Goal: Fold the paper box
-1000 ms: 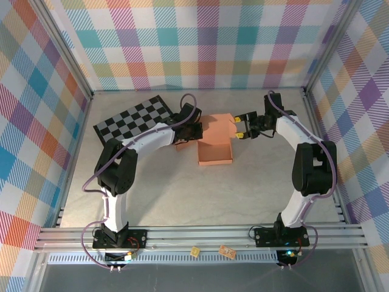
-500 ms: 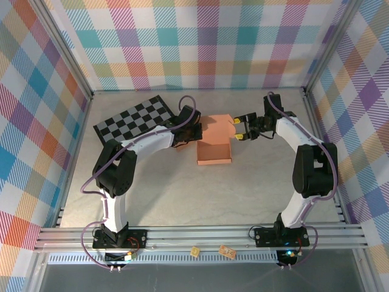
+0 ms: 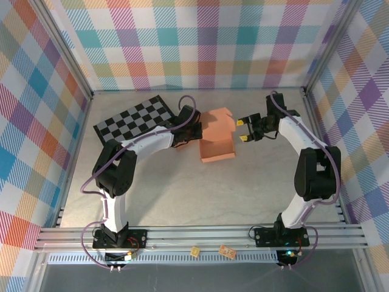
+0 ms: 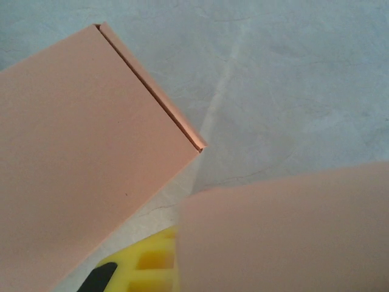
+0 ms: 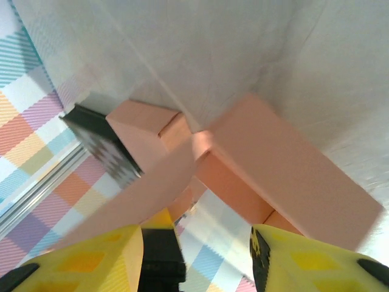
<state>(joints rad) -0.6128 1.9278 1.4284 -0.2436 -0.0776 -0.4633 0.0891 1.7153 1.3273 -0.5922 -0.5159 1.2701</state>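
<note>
The peach paper box (image 3: 217, 145) sits on the table (image 3: 200, 194), past the middle, between the two arms. Its tray part faces up and shows its own peach floor. A tall flap stands at its far end.

The left gripper (image 3: 198, 132) is at the box's left side, its jaws closed tight on a paper flap. Up close, the flap covers part of its yellow finger (image 4: 149, 267).

The right gripper (image 3: 245, 129) is near the box's right side but not touching it. Its jaws are partly open with nothing in them.

A checkered mat (image 3: 130, 118) lies to the left. There is bare table in front of the box, and the side walls are well away.
</note>
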